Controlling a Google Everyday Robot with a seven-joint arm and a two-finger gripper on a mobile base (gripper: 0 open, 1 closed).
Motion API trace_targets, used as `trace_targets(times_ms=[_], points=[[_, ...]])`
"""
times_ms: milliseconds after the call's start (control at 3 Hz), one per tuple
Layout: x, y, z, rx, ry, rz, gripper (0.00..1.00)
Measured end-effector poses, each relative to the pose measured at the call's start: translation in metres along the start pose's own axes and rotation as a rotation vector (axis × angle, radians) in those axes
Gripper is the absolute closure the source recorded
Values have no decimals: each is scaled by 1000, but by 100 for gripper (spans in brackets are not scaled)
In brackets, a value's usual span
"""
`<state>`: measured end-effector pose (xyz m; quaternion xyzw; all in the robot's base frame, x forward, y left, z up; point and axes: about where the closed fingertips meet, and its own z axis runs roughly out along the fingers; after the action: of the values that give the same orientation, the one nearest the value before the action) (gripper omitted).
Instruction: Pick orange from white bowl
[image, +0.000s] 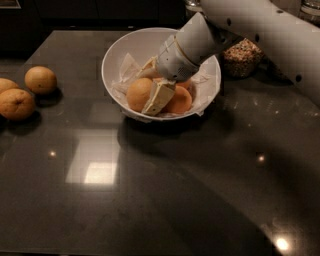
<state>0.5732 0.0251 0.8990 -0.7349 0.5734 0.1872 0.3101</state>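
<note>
The white bowl stands at the back middle of the dark table, lined with crumpled white paper. The orange, pale and round, lies at the bowl's front left. A deeper-orange fruit lies right beside it, and a third is mostly hidden behind. My gripper reaches down into the bowl from the upper right and sits right at the orange, partly covering its right side. My white arm hides the back right of the bowl.
Two loose fruits lie at the table's left edge, with a third cut off by the frame. A glass jar of grains stands right of the bowl, behind my arm.
</note>
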Motion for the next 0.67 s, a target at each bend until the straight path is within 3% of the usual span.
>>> trace_targets(times_ms=[667], points=[[-18,-23,-52,104,-28,-48,100]])
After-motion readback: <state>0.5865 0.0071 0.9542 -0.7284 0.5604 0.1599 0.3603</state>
